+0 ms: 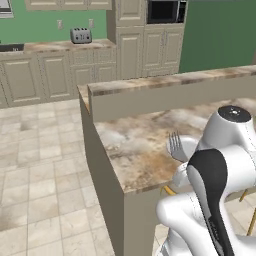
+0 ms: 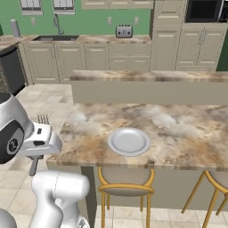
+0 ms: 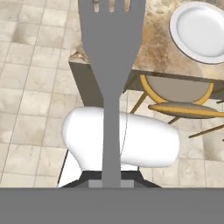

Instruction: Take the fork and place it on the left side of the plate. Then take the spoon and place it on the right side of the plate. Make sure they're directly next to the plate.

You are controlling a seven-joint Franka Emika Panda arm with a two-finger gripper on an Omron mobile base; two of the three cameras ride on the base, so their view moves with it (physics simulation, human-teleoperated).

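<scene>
1. Fork (image 3: pixel 111 65) is clamped by its handle in the gripper (image 3: pixel 111 181), tines pointing away from the hand; the jaws are closed tight on the thin handle.
2. Left base view: the fork's tines (image 1: pixel 174 145) stand upright beside the white arm, above the near part of the marble counter (image 1: pixel 135 145).
3. Right base view: the tines (image 2: pixel 43 119) rise just above the wrist, off the counter's left end, well apart from the plate (image 2: pixel 128 141).
4. Plate sits on the counter near its front edge, above a gold-framed stool (image 2: pixel 126 185).
5. Hand view: the plate (image 3: pixel 199 30) lies to the upper right; floor tiles (image 3: pixel 35 87) are below the fork.
6. Spoon: cannot be made out.
</scene>
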